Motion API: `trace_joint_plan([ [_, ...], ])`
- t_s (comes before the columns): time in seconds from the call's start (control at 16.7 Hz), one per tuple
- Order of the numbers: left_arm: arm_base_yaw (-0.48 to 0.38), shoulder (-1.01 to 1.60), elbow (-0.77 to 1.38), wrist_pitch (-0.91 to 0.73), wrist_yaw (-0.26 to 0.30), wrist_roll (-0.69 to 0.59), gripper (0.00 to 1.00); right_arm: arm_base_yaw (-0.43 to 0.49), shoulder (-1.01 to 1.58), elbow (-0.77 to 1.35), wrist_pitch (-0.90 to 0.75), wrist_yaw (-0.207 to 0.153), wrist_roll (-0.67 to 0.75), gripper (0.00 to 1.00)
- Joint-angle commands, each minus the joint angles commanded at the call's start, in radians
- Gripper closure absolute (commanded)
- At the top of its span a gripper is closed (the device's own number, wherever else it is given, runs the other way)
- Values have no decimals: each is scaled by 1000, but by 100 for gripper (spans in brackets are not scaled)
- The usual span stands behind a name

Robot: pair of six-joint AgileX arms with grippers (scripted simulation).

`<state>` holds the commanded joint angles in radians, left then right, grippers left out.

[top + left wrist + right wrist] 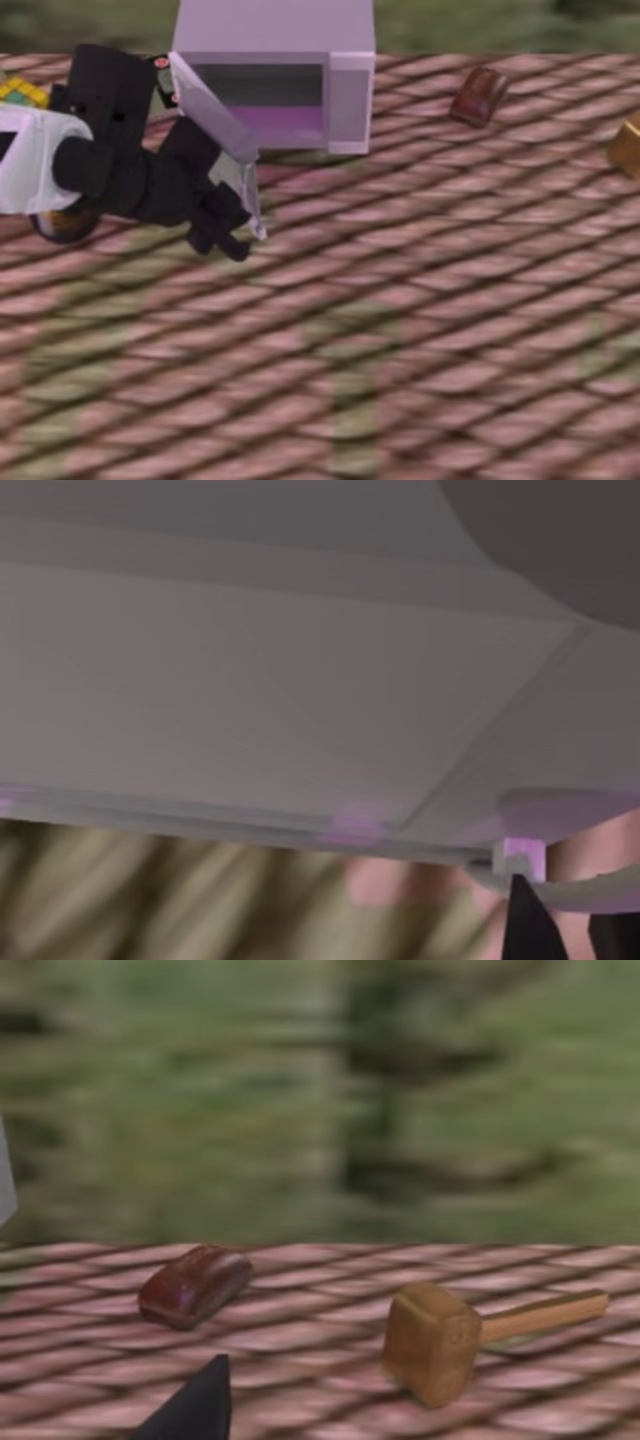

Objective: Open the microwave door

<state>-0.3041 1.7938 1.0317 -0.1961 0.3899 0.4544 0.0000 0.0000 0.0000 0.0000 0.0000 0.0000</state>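
left tool (240,235) sits at the free edge of the door (215,110), grip unclear; door angled out from the microwave (300,30), hinge at its left.

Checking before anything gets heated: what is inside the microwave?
Through the open microwave door, the microwave shows a bare purple floor; the door hides the cavity's left part.

The microwave door (260,710) fills the left wrist view, pale lavender, its greyish window panel seen close. One dark fingertip (530,925) of the left gripper touches the silver handle (560,885).
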Motion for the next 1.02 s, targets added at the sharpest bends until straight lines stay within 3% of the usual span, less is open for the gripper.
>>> trace_joint_plan([
  [0.66,0,0,0,0,0,0,100,0,0,0,0,0,0,0],
  [1.02,16,0,1,-22,31,44,100,0,0,0,0,0,0,0],
])
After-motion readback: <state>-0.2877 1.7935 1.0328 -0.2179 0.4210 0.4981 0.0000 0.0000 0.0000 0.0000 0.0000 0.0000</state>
